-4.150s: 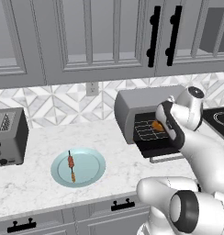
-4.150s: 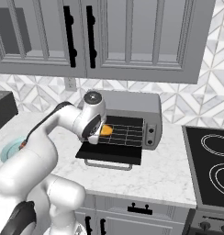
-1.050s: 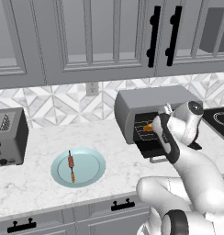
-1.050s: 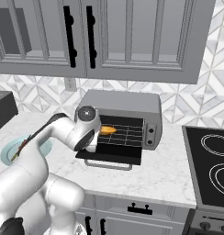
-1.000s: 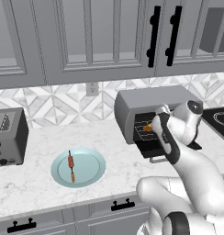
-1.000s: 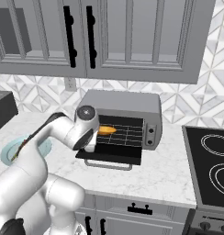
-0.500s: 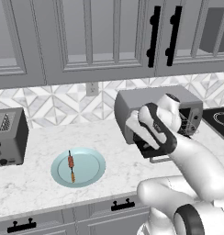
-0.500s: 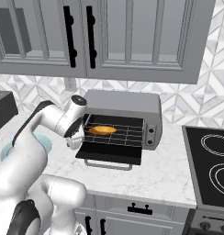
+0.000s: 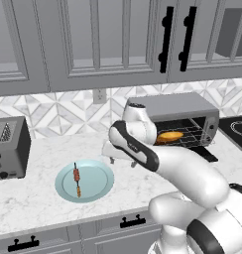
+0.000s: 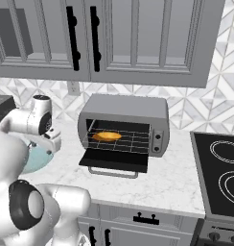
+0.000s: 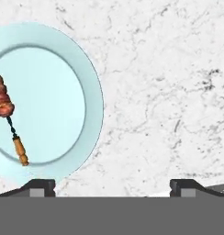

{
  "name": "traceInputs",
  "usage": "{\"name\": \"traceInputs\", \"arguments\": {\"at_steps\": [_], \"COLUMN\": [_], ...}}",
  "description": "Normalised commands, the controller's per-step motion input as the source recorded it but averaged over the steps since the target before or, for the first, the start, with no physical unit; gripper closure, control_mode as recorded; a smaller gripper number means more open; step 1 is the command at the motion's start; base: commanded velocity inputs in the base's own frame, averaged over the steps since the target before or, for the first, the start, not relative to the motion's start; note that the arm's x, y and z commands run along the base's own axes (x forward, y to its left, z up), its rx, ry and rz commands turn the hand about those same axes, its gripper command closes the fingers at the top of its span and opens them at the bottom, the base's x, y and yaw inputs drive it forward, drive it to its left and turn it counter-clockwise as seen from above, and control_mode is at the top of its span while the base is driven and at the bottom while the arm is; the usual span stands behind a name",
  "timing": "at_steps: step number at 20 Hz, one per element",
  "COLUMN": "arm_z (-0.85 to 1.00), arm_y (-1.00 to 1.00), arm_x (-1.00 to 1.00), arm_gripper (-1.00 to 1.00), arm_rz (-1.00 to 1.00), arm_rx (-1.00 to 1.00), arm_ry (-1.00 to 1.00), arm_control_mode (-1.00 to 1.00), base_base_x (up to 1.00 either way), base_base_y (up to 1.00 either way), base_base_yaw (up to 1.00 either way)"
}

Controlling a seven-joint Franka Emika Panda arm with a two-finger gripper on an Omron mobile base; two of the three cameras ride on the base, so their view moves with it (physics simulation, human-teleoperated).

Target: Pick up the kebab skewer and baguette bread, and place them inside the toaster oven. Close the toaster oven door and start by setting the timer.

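A boxy grey metal toaster oven (image 10: 123, 122) sits on a white marbled counter (image 9: 38, 191), its dark glass toaster oven door (image 10: 115, 160) folded down flat. The stubby golden baguette bread (image 10: 107, 136) lies on the wire rack inside the oven. Left of the oven, a round pale-blue plate (image 9: 85, 180) holds the kebab skewer (image 9: 77, 179), a thin stick of reddish-brown chunks. Between plate and oven, the gripper (image 9: 123, 161) hovers over bare counter, jaws spread wide and empty. A grey slot toaster (image 9: 10, 147) stands farther left.
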Motion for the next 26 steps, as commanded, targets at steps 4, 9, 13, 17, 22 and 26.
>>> {"name": "traceInputs", "arguments": {"at_steps": [4,9,13,17,22,26], "arm_z": [-0.32,-0.08,-0.01,-0.22,-0.31,-0.36], "arm_y": [1.00,0.70,0.40,0.55,0.58,0.35], "arm_x": [-0.11,0.35,0.62,0.26,0.27,0.35], "arm_gripper": [-1.00,-1.00,-1.00,-1.00,-1.00,-1.00], "arm_rz": [0.34,0.22,0.08,0.00,0.00,0.00], "arm_rx": [-0.13,0.00,0.00,0.00,-0.01,0.00], "arm_ry": [-0.09,-0.04,0.00,0.00,0.00,0.00], "arm_control_mode": [-1.00,-1.00,-1.00,-1.00,-1.00,-1.00], "base_base_x": [0.00,0.00,0.00,0.00,0.00,0.00], "base_base_y": [0.00,0.00,0.00,0.00,0.00,0.00], "base_base_yaw": [0.00,0.00,0.00,0.00,0.00,0.00]}}
